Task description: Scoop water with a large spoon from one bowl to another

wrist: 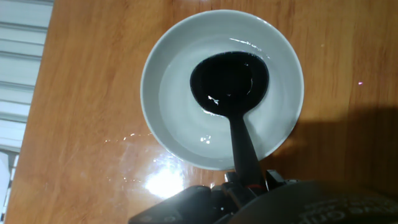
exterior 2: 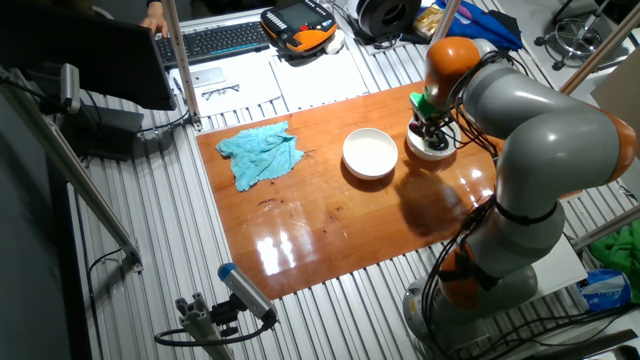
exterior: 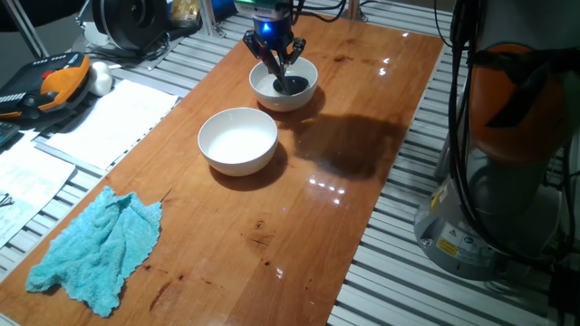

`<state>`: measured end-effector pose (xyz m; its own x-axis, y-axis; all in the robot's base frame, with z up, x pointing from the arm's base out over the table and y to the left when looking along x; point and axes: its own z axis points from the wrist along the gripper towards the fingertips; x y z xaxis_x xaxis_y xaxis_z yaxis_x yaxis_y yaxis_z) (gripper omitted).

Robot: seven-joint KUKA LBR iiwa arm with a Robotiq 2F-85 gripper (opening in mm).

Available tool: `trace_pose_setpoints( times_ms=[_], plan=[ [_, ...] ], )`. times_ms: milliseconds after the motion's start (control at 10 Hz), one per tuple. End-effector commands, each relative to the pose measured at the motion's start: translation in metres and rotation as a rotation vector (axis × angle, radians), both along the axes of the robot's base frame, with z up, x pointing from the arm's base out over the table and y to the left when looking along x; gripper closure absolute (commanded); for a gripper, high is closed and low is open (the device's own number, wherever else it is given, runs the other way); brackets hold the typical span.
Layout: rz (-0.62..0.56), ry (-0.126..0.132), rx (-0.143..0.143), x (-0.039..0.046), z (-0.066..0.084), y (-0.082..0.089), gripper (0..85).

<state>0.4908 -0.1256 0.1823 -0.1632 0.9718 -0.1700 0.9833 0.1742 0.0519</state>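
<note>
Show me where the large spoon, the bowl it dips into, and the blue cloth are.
large spoon [wrist: 229, 79]: hand view, inside of its black head.
bowl with the spoon [wrist: 155, 74]: hand view, left inner wall.
blue cloth [exterior: 100, 243]: one fixed view, middle of the crumpled fabric.

I can read no text anywhere; the yellow warning stickers [exterior: 448, 243] on the robot base [exterior: 480, 217], right of the table [exterior: 362, 127], are too small.

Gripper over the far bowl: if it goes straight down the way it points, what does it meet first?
Probably the bowl: the gripper points down into it, and the large spoon it holds already sits in the water.
</note>
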Motion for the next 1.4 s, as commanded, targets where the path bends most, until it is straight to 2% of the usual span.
trace_pose_setpoints(
  times_ms=[0,100,200,400,600,800,1100,1300],
  plan=[
    [0.001,0.003,-0.003,-0.0009,0.001,-0.001,85.0],
    [0.001,0.003,-0.003,-0.0017,0.002,-0.001,85.0],
    [0.001,0.004,0.013,-0.0018,0.001,-0.001,85.0],
    [0.009,0.032,0.021,-0.002,0.002,0.0,85.0],
    [0.021,0.032,0.025,-0.0053,0.011,0.001,85.0],
    [0.027,0.049,0.025,-0.0051,0.02,0.005,85.0],
    [0.066,0.072,0.003,-0.0065,0.029,0.008,85.0],
    [0.102,0.092,-0.04,-0.0032,0.033,0.01,85.0]
  ],
)
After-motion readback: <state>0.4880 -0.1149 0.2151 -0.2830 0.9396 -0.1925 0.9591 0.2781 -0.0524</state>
